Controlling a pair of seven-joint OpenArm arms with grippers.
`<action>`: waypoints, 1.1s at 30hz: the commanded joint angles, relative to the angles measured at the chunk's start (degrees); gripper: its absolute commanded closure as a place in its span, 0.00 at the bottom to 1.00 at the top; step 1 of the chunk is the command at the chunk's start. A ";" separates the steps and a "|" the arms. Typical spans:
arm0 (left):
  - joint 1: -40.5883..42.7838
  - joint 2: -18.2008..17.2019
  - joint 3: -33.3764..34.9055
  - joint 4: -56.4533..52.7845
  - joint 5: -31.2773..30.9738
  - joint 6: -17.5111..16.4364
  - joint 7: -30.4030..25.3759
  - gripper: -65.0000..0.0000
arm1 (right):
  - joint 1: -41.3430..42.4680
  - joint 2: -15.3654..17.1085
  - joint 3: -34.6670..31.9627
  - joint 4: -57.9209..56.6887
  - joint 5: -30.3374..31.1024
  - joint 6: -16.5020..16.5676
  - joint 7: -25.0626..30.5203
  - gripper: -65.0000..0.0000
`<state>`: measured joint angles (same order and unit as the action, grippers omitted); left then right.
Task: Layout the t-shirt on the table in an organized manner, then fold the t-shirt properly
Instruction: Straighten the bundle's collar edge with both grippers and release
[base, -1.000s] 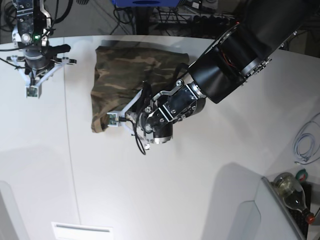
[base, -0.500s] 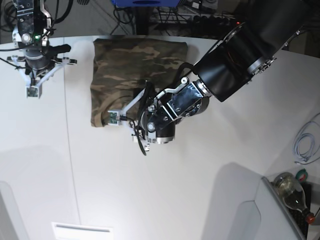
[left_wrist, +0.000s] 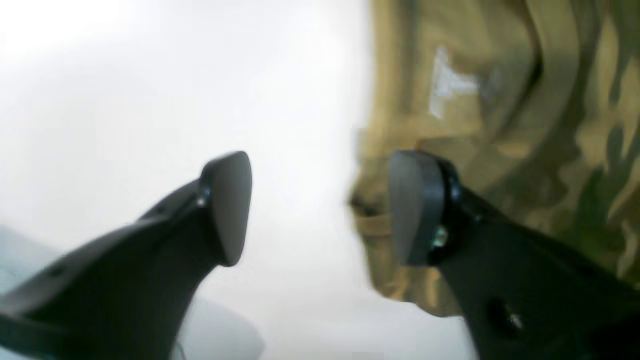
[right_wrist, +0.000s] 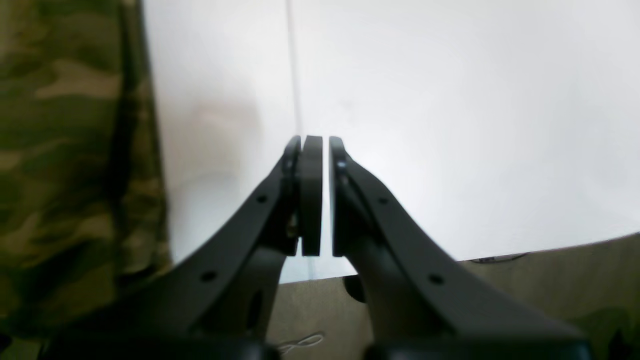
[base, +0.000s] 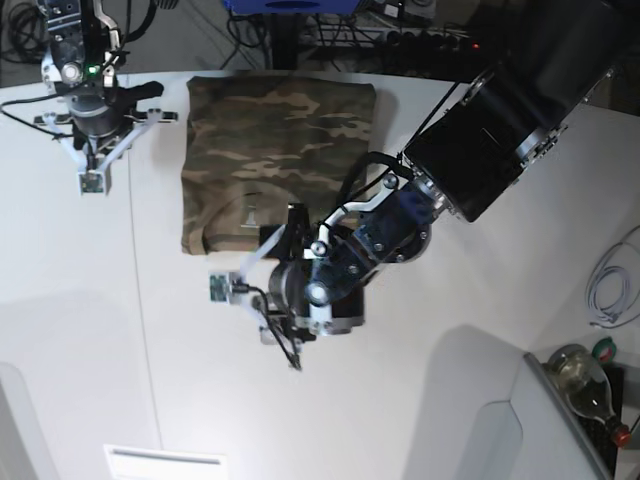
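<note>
The t-shirt (base: 278, 160) lies folded into a rough rectangle on the far half of the white worktop (base: 450, 330), its far edge close to the worktop's curved back rim. Its camouflage cloth lies mostly flat, and the tan collar with a small white print sits near the fold's near edge (the print shows blurred in the left wrist view).

The left claw (left_wrist: 320, 207) hangs just off that near edge with its jaws parted and nothing between them. One finger (left_wrist: 227, 205) stands over bare worktop; the other finger (left_wrist: 415, 207) is in front of the shirt's collar hem, and whether it touches the cloth cannot be told. In the base view this arm reaches in from the right side, its wrist over the worktop just in front of the shirt.

The right claw (right_wrist: 315, 195) is closed, its two pads pressed nearly together and holding nothing. It points down over bare worktop beside the thin dark seam line (right_wrist: 292, 65), with the shirt's side edge well to one side of it. In the base view it hovers at the far left corner, apart from the shirt.

A coiled white cable (base: 612, 285) and a glass bottle (base: 585, 385) lie at the right border.
</note>
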<state>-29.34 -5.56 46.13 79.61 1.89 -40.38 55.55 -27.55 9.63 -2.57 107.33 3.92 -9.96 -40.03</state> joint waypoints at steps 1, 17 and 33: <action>0.73 -0.99 -3.98 3.86 0.44 0.38 0.58 0.55 | -0.36 0.26 -1.34 2.61 -0.27 -0.02 2.27 0.97; 43.63 -3.89 -27.36 18.89 1.05 0.38 -17.53 1.00 | -3.17 0.35 -20.51 -0.12 -0.45 -0.02 7.64 0.97; 44.95 -6.17 -30.26 18.63 0.53 5.00 -23.33 1.00 | -5.64 0.70 -17.61 -2.41 -0.45 -0.29 16.51 0.97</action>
<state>15.79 -11.55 16.19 97.08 2.76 -35.81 33.39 -33.04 10.09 -20.36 104.01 3.75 -10.02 -24.80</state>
